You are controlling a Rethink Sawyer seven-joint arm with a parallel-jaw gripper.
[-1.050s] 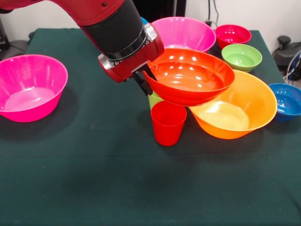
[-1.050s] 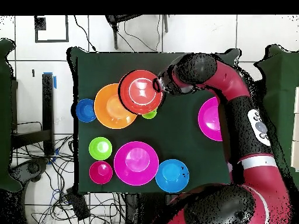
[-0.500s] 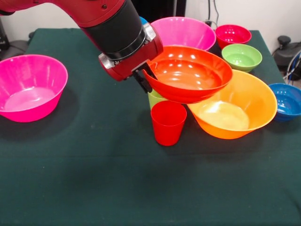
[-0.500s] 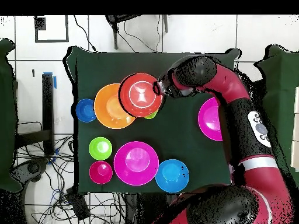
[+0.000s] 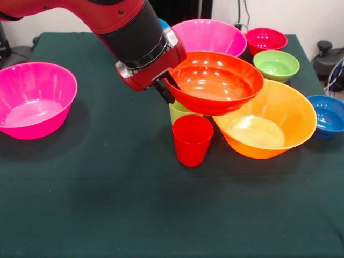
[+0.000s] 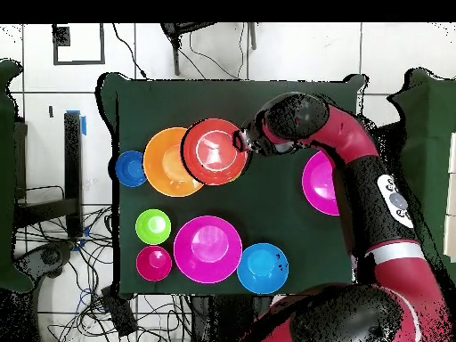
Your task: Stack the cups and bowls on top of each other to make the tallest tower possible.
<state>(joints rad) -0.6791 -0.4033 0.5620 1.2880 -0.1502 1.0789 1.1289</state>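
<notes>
My gripper [image 5: 167, 90] is shut on the left rim of the medium red-orange bowl [image 5: 215, 80] and holds it tilted in the air. The bowl hangs over the near-left edge of the big orange bowl [image 5: 271, 126], which rests on the table. The red cup [image 5: 192, 141] stands upright just below and in front of the held bowl. Behind it the lime green cup [image 5: 178, 112] is partly hidden under that bowl. From overhead the gripper [image 6: 239, 140] holds the red-orange bowl [image 6: 214, 151], which overlaps the orange bowl [image 6: 163, 165].
A big pink bowl [image 5: 35, 99] sits at the left and another [image 5: 209, 36] at the back. The small magenta-red bowl [image 5: 266, 40], green bowl [image 5: 276, 64] and dark blue bowl [image 5: 327, 114] line the right side. The light blue bowl [image 6: 263, 267] is near the robot's base.
The gripper has carried the red-orange bowl slightly down and back toward the robot's side. Everything else has stayed put.
</notes>
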